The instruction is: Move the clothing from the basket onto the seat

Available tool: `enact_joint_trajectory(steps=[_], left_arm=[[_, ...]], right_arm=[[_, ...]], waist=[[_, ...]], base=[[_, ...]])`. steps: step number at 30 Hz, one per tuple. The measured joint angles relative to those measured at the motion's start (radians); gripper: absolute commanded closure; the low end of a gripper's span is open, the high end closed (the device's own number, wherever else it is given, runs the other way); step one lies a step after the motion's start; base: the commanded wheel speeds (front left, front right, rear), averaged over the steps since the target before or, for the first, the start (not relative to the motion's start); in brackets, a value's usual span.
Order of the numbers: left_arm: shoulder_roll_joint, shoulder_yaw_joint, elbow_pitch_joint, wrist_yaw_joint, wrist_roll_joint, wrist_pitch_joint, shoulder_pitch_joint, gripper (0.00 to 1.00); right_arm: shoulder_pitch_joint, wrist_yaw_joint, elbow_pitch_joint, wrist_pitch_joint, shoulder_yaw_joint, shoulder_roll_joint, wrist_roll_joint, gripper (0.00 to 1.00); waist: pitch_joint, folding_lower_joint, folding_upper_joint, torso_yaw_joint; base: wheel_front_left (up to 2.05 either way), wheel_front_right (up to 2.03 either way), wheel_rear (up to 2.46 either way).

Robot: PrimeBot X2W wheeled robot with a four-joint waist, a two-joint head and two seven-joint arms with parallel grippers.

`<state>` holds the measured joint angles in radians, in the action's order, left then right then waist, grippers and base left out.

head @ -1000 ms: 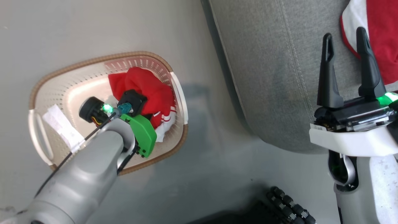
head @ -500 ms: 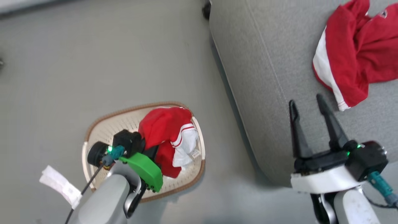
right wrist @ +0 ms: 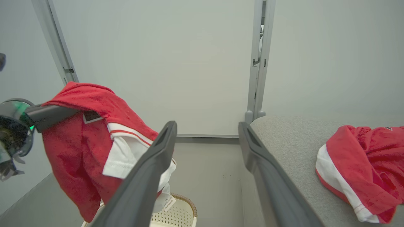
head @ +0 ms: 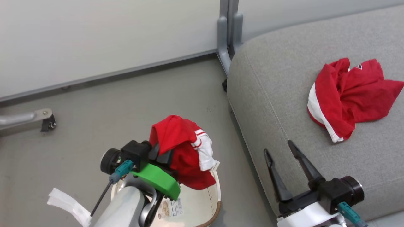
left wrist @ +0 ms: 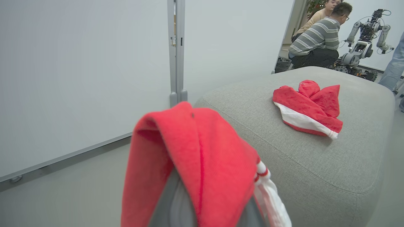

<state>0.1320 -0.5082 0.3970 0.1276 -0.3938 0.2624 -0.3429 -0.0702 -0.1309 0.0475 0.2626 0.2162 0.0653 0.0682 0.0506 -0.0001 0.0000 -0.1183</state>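
The left gripper [head: 162, 154] is clamped on a red garment [head: 181, 148], which drapes over its fingers with a white striped panel hanging down one side. Directly beneath it the basket [head: 216, 201] stands on the floor [head: 94, 104]. The cloth's lowest fold hangs near the rim, though whether it touches cannot be told. The right gripper [head: 278, 147], jaws spread with nothing between them, hovers by the near edge of the seat [head: 277, 94]. Farther back on the cushion a second red garment [head: 347, 94] lies crumpled.

The carry across looks to be the step in hand. It would go best with the load kept high, so the hanging hem clears the seat's rounded edge, and brought to the open right gripper. The grip should hold until the right gripper has closed on the fabric, then let go
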Motion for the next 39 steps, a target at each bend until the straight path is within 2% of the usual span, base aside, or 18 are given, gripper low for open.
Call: enact_joint_trajectory(steps=[11,16,21,22,23,24,38,39], left_arm=[[-0.052,-0.123,-0.065,0.001,-0.028,0.000,-0.054,1.00],[-0.065,-0.204,-0.074,0.001,-0.044,0.000,-0.097,1.00],[-0.078,-0.309,-0.082,0.001,-0.087,0.000,-0.130,1.00],[-0.079,-0.323,-0.080,0.001,-0.090,0.000,-0.135,1.00],[-0.080,-0.335,-0.076,0.001,-0.091,0.000,-0.139,1.00],[-0.080,-0.342,-0.072,0.001,-0.092,0.000,-0.142,1.00],[-0.081,-0.408,-0.010,0.001,-0.146,-0.002,-0.140,1.00],[-0.081,-0.416,-0.009,0.001,-0.153,-0.006,-0.140,0.91]], right_arm=[[0.058,0.000,-0.100,0.000,0.198,0.049,-0.027,0.00],[0.094,0.000,-0.202,0.000,0.196,0.050,-0.081,0.00],[0.120,0.000,-0.250,0.000,0.179,0.030,-0.115,0.00],[0.121,0.000,-0.259,0.000,0.177,0.028,-0.116,0.32],[0.122,0.000,-0.265,0.000,0.175,0.026,-0.118,0.72],[0.124,0.000,-0.272,0.000,0.173,0.024,-0.121,1.00],[0.095,0.000,-0.277,0.000,0.024,-0.003,-0.132,1.00],[0.095,0.000,-0.273,0.000,0.016,-0.003,-0.132,1.00]], waist=[[-0.057,0.0000,0.0000,0.049],[-0.059,0.0000,0.0000,0.051],[-0.068,0.0000,0.0000,0.047],[-0.070,0.0000,0.0000,0.047],[-0.071,0.0000,0.0000,0.046],[-0.072,0.0000,0.0000,0.045],[-0.079,0.0000,0.0000,0.046],[-0.078,0.0000,0.0000,0.047]], base=[[0.00,0.00,0.00],[0.00,0.00,0.00],[0.00,0.00,0.00],[0.00,0.00,0.00],[0.00,0.00,0.00],[0.00,0.00,0.00],[0.00,0.00,0.00],[0.00,0.00,0.00]])
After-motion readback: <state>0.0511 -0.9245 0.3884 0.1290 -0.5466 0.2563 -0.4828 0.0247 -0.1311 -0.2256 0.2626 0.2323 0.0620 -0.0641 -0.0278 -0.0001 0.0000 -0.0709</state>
